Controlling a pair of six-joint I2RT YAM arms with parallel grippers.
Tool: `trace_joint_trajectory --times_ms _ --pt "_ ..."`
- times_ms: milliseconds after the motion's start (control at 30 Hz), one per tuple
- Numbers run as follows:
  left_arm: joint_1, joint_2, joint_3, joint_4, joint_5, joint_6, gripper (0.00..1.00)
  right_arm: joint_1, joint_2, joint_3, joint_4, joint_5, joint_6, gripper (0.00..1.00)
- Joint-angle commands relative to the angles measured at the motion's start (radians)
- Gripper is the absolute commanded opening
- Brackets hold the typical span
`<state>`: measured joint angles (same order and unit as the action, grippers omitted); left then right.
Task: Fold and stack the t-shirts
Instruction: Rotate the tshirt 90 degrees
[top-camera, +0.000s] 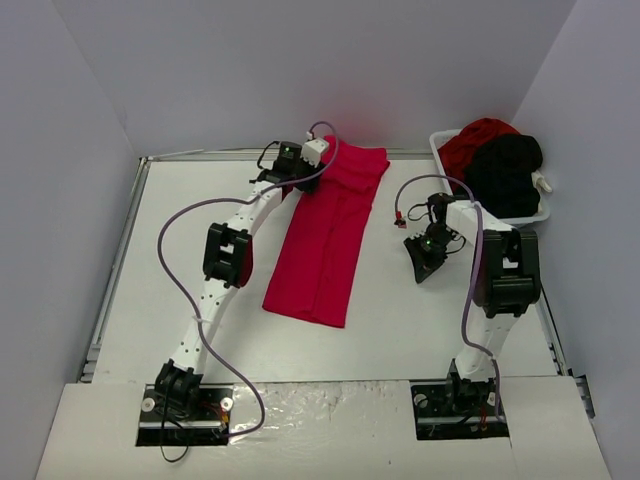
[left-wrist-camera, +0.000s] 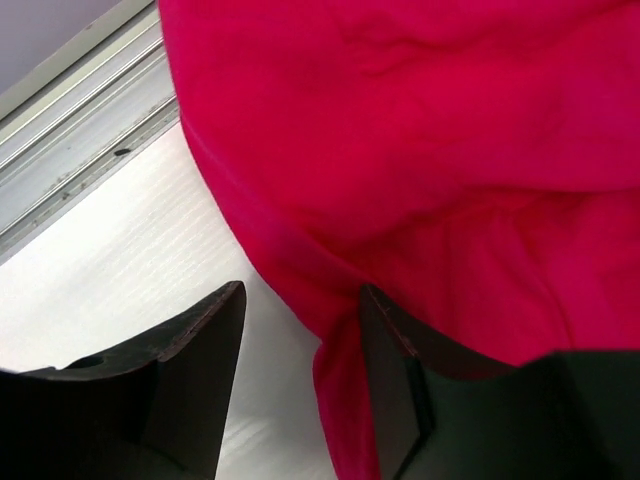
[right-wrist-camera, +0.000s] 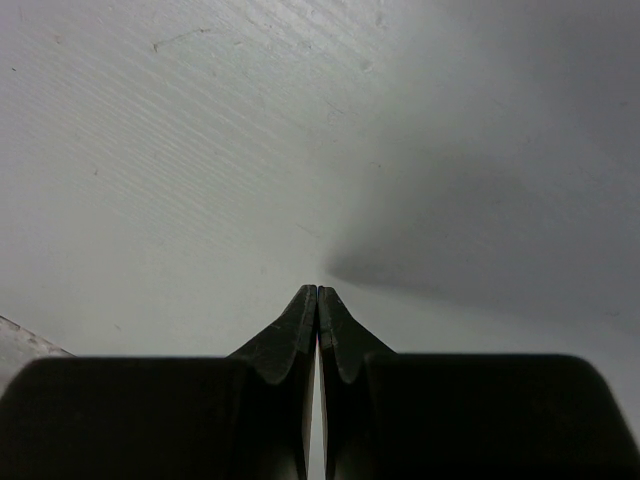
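Observation:
A bright red t-shirt (top-camera: 325, 235), folded into a long strip, lies on the white table (top-camera: 180, 260) running from the far middle toward the front. My left gripper (top-camera: 288, 183) is at its far left corner. In the left wrist view my left gripper (left-wrist-camera: 302, 296) is open, low over the table, with the red t-shirt's (left-wrist-camera: 450, 150) edge hanging between the fingers and against the right finger (left-wrist-camera: 392, 380). My right gripper (top-camera: 425, 260) is shut and empty, to the right of the shirt over bare table (right-wrist-camera: 200, 150); it also shows in the right wrist view (right-wrist-camera: 317, 291). Another red shirt (top-camera: 470, 140) and a black shirt (top-camera: 505, 170) are heaped in the basket.
A white plastic basket (top-camera: 520, 217) stands at the back right corner, close behind the right arm. A metal rail (left-wrist-camera: 80, 120) runs along the table's far edge by the left gripper. Grey walls enclose the table on three sides.

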<state>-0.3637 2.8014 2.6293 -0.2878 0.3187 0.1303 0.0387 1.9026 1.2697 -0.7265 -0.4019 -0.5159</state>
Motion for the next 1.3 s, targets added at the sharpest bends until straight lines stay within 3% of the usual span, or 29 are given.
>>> trace_joint_trajectory --times_ms 0,133,367,433,467,533,600,700,1267 --pt "-0.021 -0.025 0.047 -0.008 0.046 0.032 0.48 -0.003 0.016 0.023 -0.059 -0.003 -0.012 0.0" --pt "-0.032 -0.025 0.051 -0.002 0.039 0.04 0.5 -0.005 0.035 0.025 -0.057 0.005 -0.012 0.0" --pt "-0.069 0.007 0.055 0.006 -0.108 0.129 0.59 -0.002 0.046 0.028 -0.059 0.005 -0.012 0.0" --pt "-0.072 0.013 0.067 -0.001 -0.11 0.135 0.48 0.001 0.053 0.028 -0.059 0.009 -0.012 0.0" --pt "-0.073 0.015 0.067 0.01 -0.131 0.137 0.33 0.001 0.056 0.03 -0.059 0.011 -0.012 0.0" --pt "-0.084 0.029 0.083 -0.002 -0.165 0.166 0.2 0.004 0.065 0.034 -0.062 0.017 -0.01 0.0" --pt "-0.09 0.049 0.119 -0.016 -0.187 0.178 0.1 0.006 0.067 0.036 -0.063 0.02 -0.009 0.0" --pt "-0.104 0.056 0.126 -0.019 -0.237 0.203 0.03 0.009 0.059 0.034 -0.067 0.024 -0.007 0.0" --pt "-0.095 0.109 0.172 -0.14 -0.377 0.353 0.02 0.01 0.027 0.036 -0.077 0.026 -0.003 0.0"
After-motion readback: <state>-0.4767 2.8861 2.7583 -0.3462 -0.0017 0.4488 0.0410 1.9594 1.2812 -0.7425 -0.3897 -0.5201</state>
